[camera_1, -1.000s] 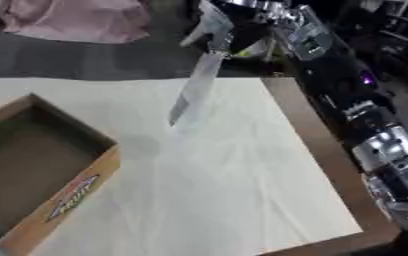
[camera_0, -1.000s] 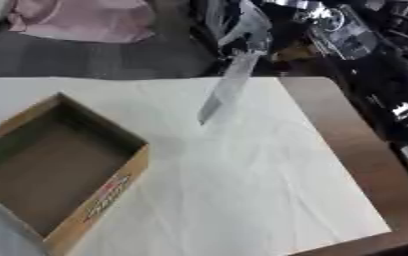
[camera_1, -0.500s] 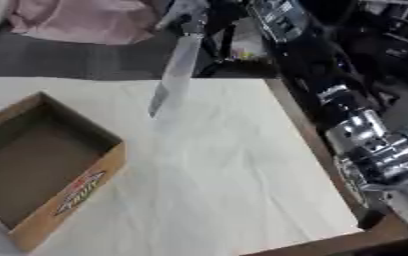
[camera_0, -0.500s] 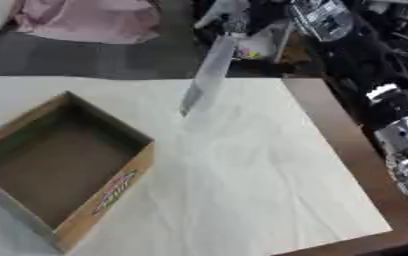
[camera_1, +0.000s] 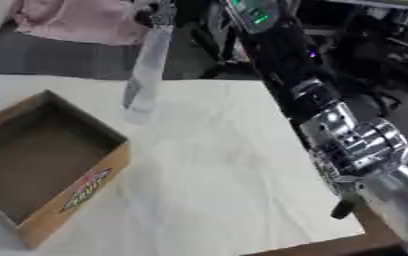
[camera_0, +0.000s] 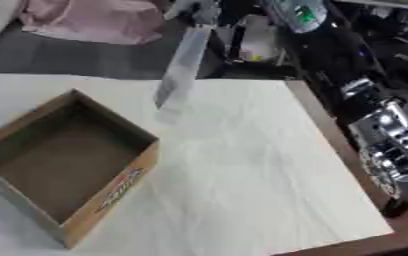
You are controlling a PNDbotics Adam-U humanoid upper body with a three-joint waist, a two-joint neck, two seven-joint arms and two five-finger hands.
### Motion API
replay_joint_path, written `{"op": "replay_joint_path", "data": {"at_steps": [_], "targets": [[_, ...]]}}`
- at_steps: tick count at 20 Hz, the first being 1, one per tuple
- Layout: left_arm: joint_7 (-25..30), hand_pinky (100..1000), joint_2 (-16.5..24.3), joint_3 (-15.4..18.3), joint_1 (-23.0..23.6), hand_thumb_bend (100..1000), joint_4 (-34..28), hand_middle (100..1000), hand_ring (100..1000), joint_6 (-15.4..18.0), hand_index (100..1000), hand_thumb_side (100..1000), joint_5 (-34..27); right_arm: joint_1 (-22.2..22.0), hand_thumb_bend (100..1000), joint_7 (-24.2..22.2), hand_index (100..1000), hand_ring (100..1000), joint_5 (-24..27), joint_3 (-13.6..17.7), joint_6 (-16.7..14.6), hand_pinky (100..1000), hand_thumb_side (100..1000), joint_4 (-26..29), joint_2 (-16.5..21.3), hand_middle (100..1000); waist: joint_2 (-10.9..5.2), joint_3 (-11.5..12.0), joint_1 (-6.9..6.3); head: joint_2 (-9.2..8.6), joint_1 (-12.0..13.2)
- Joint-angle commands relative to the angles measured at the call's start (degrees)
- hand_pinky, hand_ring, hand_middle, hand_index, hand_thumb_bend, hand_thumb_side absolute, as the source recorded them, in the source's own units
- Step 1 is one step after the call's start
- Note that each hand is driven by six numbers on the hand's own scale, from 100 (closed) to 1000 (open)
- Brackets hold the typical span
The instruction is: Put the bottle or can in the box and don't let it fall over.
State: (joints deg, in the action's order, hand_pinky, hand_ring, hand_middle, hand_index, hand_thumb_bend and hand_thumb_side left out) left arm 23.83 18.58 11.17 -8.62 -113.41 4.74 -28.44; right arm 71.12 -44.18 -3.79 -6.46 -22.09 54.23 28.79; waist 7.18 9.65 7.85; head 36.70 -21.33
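- The worktop takes up most of both views, spread with a pale cloth; a strip of bare brown wood shows along its right and lower right edges.
- The right arm comes in from the right and runs up to the top of the frame. The right eye view shows far more of it, with its large silver joint in the lower right; the left eye view catches only part of that joint at the right edge.
- The cardboard box sits open on the left of the worktop, brown inside, with a red and yellow printed label on its right outer wall. It holds nothing that can be seen.
- The bottle, slim, clear and blurred, hangs tilted above the worktop, its lower end just past the box's far right corner and outside the box.
- The right hand holds the bottle at its top end, at the upper edge of the frame; it is blurred, so the fingers cannot be made out singly.
- The left hand shows in neither view.
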Motion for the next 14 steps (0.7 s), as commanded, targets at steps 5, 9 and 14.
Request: {"op": "replay_joint_path", "data": {"at_steps": [5,9,14], "targets": [[-0.2,643,0.4,0.6,-1.0,169,-1.2,744,916,-0.5,922,742,0.3,2.0,261,3.9,319,782,-1.1,0.2,1.0,100,184,3.8,0.5,205,-1.29,1.2,0.2,0.14,-1.1],[-0.2,643,0.3,0.6,-1.3,172,-1.2,744,916,-0.9,922,745,0.5,2.1,258,5.5,318,782,-1.3,-0.6,2.0,100,181,5.6,-0.5,204,-1.17,2.1,0.67,0.91,-1.5],[-0.4,642,-0.1,0.6,-1.8,173,-1.2,743,916,-1.7,922,748,0.8,2.0,252,7.4,318,784,-1.1,-1.8,4.4,100,170,8.8,-2.2,204,-1.11,3.5,1.08,0.89,-2.2]]}}
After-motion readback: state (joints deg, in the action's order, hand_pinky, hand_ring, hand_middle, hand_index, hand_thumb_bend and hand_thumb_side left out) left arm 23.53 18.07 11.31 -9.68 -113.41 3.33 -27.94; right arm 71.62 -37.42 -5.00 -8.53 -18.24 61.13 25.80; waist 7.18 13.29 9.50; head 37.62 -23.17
